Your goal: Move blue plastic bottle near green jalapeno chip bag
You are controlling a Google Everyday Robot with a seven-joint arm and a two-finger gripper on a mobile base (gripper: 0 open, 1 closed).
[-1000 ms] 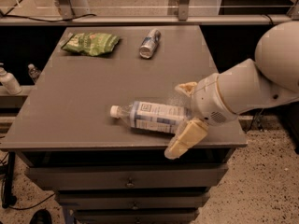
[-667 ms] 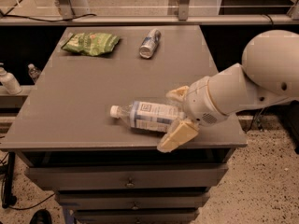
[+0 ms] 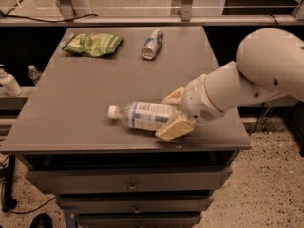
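Note:
The blue plastic bottle (image 3: 145, 116) lies on its side near the front edge of the grey table (image 3: 85, 94), white cap pointing left. My gripper (image 3: 172, 112) is at the bottle's right end, one finger behind it and one in front, closing on its sides. The bottle rests on the table. The green jalapeno chip bag (image 3: 92, 44) lies flat at the far left corner of the table, well away from the bottle.
A small silver-blue can (image 3: 152, 44) lies on its side at the back middle, right of the chip bag. My large white arm (image 3: 256, 80) reaches in from the right. Drawers sit below the table front. Bottles stand on a ledge at the left (image 3: 9, 82).
My gripper has moved left along the bottle and its fingers have drawn together around the bottle's right end. The bottle has shifted slightly left; the bag and can have not moved.

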